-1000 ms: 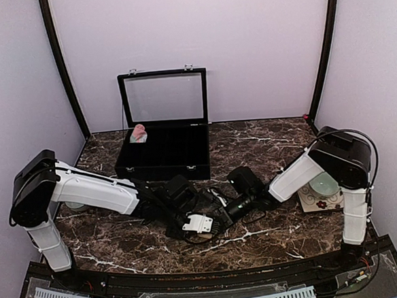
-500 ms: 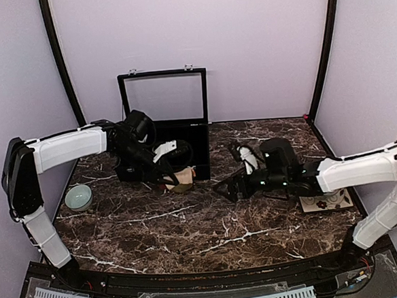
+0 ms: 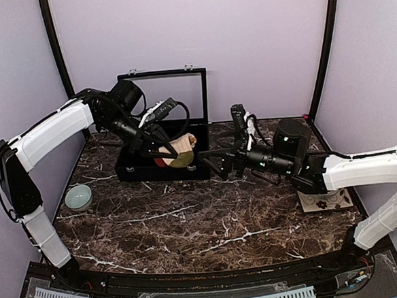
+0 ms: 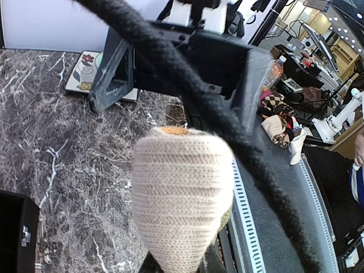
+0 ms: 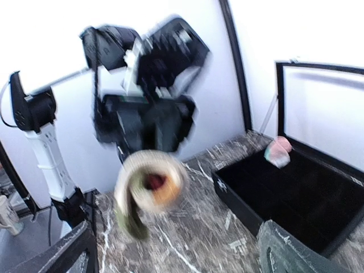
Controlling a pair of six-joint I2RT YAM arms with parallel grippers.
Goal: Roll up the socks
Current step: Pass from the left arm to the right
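Case stands rear centre-left on the table, lid upright behind it. Rolled sock hangs above its right part. Second sock lies in its rear corner. Bowl left of case; tile far right.

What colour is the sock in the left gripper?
The sock is tan; left wrist view shows it best.

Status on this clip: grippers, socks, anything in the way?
Left gripper shut on rolled tan sock, aloft at black case front. Right gripper open, empty. Pink sock in case. No obstruction seen.
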